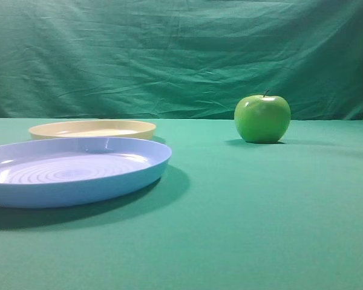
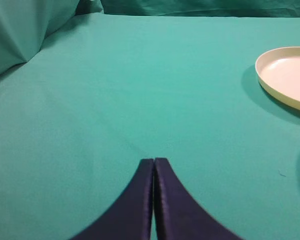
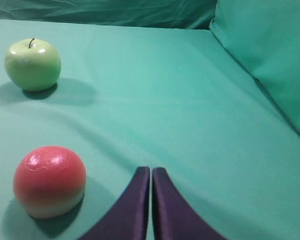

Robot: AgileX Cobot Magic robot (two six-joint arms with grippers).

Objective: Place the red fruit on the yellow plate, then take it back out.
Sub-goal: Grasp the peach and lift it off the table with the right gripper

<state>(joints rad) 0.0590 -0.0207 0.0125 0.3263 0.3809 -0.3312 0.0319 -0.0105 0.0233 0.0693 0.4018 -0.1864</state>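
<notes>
no brand, label or writing readable anywhere. small round smooth red fruit (image 3: 49, 181) sits on the green cloth-covered table (image 3: 190, 115), red half up, pale yellowish band at the base; near-spherical, so no clear long axis. it's just left of the right gripper (image 3: 151, 172), not touching. right gripper: dark fingers pressed together, pinching nothing. left gripper (image 2: 154, 162): fingers also pressed together, nothing between them, over bare cloth. shallow round cream-yellow plastic plate (image 1: 92, 129) lies flat, directly behind the larger light-blue ringed plate (image 1: 72, 171). glossy green apple (image 1: 262, 118) upright, stem up, well apart from both plates.
</notes>
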